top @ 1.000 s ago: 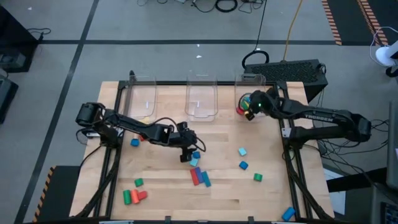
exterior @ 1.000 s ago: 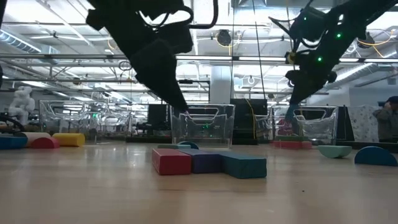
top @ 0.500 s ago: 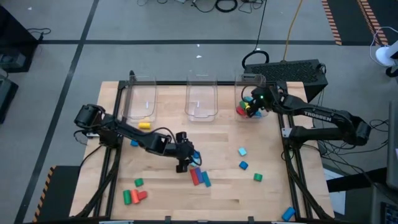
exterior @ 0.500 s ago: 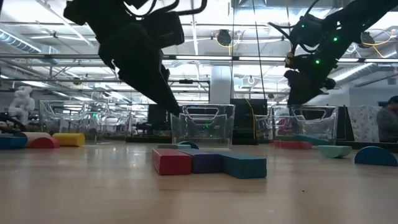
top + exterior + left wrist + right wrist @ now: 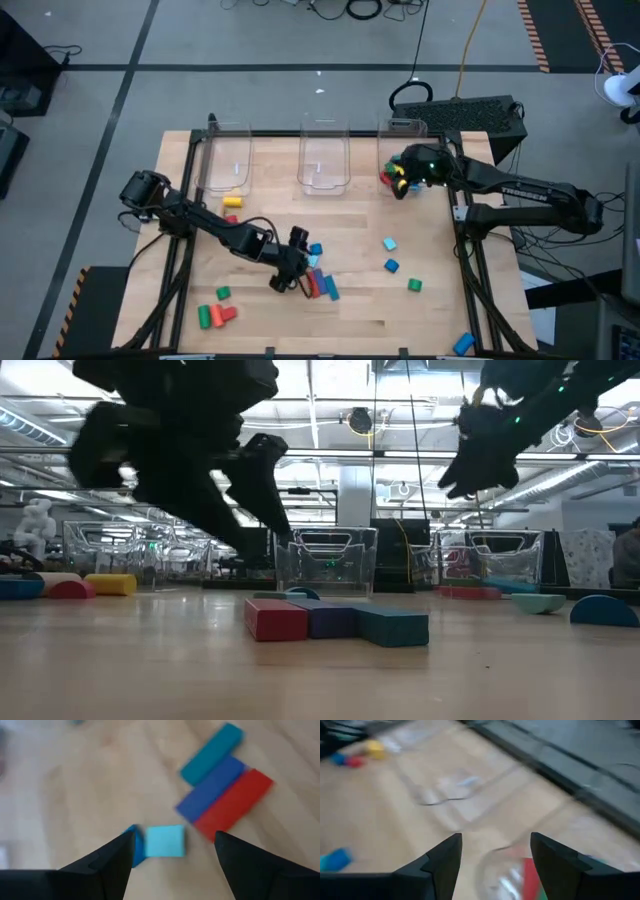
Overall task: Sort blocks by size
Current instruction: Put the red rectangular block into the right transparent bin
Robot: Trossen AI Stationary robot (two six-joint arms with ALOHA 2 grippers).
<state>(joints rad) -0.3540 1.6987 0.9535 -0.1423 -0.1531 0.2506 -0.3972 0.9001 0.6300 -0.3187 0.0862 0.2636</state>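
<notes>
Wooden tabletop (image 5: 360,310) on a grey floor carries 3 clear bins (image 5: 323,160) along its far edge; an industrial hall shows beyond. Blocks: 3 bars, red (image 5: 234,804), blue (image 5: 210,789) and teal (image 5: 212,753), lie side by side at mid-table, a light-blue cube (image 5: 164,840) just beside them. Left gripper (image 5: 172,865) hangs over them, fingers spread, empty. Right gripper (image 5: 495,857), fingers apart, hovers over the right bin, whose blurred contents appear to be mixed coloured pieces.
</notes>
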